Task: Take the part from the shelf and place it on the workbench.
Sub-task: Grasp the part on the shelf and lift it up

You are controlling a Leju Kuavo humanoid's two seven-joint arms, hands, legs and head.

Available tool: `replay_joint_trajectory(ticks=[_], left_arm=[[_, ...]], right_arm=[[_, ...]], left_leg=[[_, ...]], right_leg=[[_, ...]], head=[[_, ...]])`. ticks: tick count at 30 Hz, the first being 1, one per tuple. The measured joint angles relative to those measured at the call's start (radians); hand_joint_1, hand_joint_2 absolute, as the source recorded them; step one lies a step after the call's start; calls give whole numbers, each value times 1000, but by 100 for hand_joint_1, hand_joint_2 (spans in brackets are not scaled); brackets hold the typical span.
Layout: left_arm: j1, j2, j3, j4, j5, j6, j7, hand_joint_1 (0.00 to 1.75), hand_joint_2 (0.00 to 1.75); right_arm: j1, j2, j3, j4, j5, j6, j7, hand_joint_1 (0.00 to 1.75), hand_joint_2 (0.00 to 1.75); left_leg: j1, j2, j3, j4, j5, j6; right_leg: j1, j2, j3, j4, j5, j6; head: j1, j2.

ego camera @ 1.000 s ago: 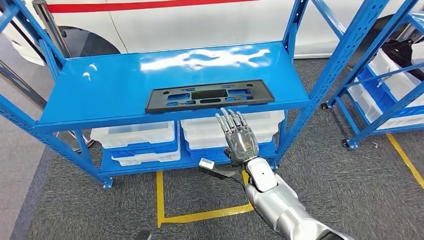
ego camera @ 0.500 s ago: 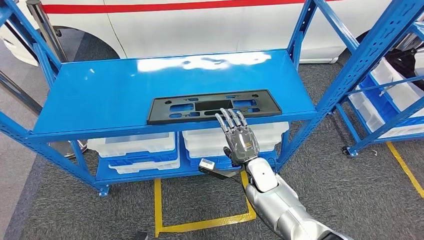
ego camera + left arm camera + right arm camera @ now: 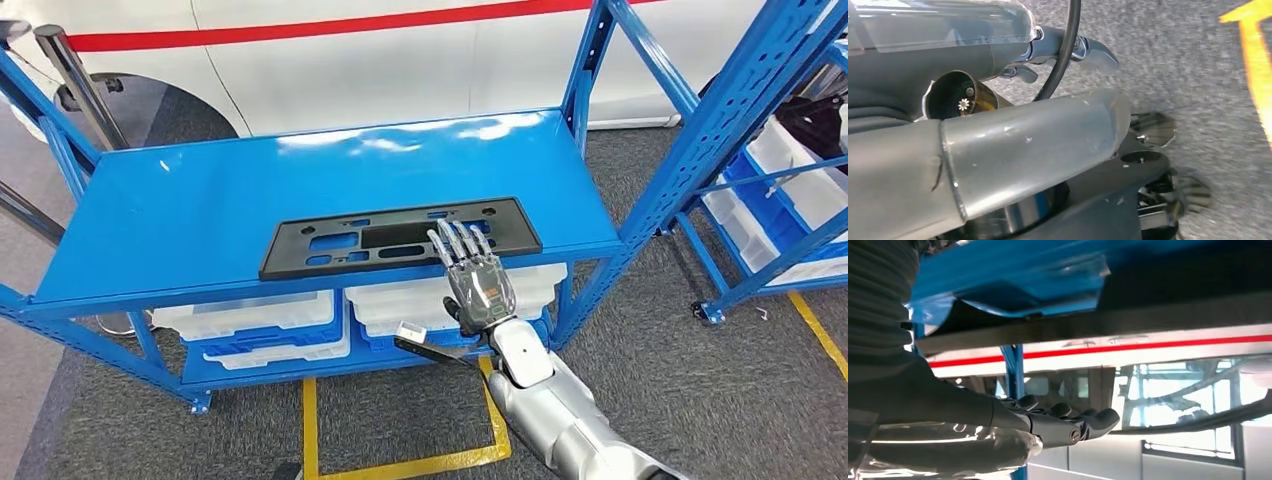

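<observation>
Black part (image 3: 400, 238) lay flat near the blue shelf's (image 3: 200, 200) front edge, right hand (image 3: 476, 283) empty with fingers straight, fingertips overlapping its near right edge, right wrist view showed the hand (image 3: 1048, 422) above the shelf edge (image 3: 1098, 322).

Bright overhead glare on shelf top (image 3: 330, 175), blurred wrist views

The whole head view has shifted, so the camera has moved and the blue metal shelf (image 3: 200, 200) with its load only appears displaced. Against that shelf, the silver right hand (image 3: 478, 285) has barely moved: its outstretched fingertips (image 3: 458, 237) still overlap the near edge of the flat black plastic part with cut-outs (image 3: 400, 235). The fingers remain spread, holding nothing.
</observation>
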Motion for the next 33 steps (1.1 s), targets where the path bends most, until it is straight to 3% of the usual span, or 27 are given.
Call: replay_joint_trajectory(ticks=[2,3,4,6,7,8,10,13,33], left_arm=[[2,0,0,0,0,0,0,0,0],[3,0,0,0,0,0,0,0,0],[5,0,0,0,0,0,1,0,0],[5,0,0,0,0,0,1,0,0],[5,1,0,1,0,0,1,0,0],[3,2,0,2,0,1,2,0,0],[0,2,-1,3,0,0,1,0,0],[3,1,-1,3,1,-9,-6,0,0],[1,-3,-1,3,19,-16,7,0,0]], right_arm=[[7,7,0,-1,4,2,-6,0,175],[11,11,0,-1,6,3,-9,0,175],[14,16,1,-1,7,4,-12,0,175],[17,26,3,-3,10,7,-17,0,175],[17,31,5,-5,10,8,-19,0,175],[17,35,7,-6,10,9,-21,0,175],[20,41,13,-8,9,12,-30,0,175],[28,51,29,-14,7,19,-51,0,175],[62,84,167,-47,-46,76,-112,0,175]], left_leg=[[-1,0,-89,127,-22,0],[-2,0,-114,146,-4,3],[-4,0,-120,123,35,8],[-11,0,-91,3,135,28],[-17,0,-72,-51,167,38],[-22,1,-57,-89,178,46],[-27,0,-42,-121,170,51],[-24,-2,-32,-144,167,41],[-24,-4,-26,-144,160,46]], right_leg=[[6,-1,14,0,-13,-7],[10,0,24,0,-20,-9],[14,2,35,0,-28,-11],[19,5,59,-1,-45,-11],[22,6,67,-1,-52,-9],[21,5,70,-1,-57,-5],[21,4,69,-3,-60,4],[21,2,72,-11,-55,5],[19,0,86,-31,-57,12]], head=[[0,0],[0,0],[0,0],[1,0],[1,0],[1,0],[1,0],[2,0],[2,0]])
